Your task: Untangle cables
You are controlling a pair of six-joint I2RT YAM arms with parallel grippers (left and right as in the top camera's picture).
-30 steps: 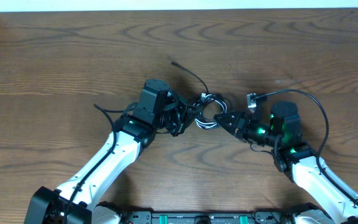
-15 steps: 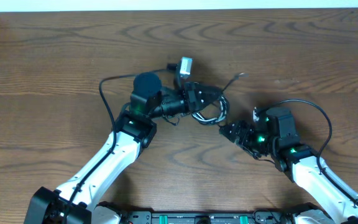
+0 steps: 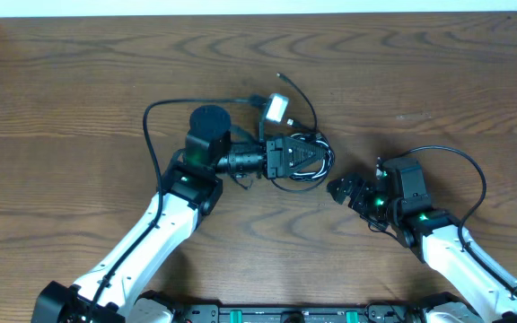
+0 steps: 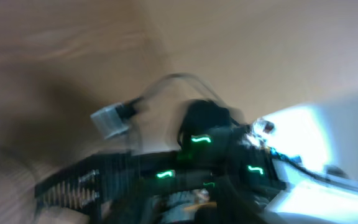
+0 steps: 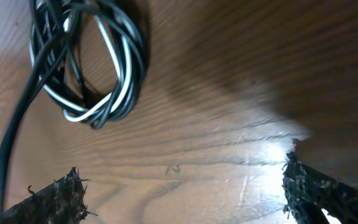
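The cables [image 5: 98, 112], black loops with one white strand, lie tangled at the middle of the table [image 3: 79, 72]. The left pincer [image 3: 317, 160] hovers high above the bundle; whether it grips I cannot tell. The right pincer [image 5: 179, 186] gapes empty just beside them. It would do best to take one outer loop and draw it slowly toward the right edge.

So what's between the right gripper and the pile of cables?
Just bare table, nothing else. The right wrist view shows it, from the open right gripper up to the cables.
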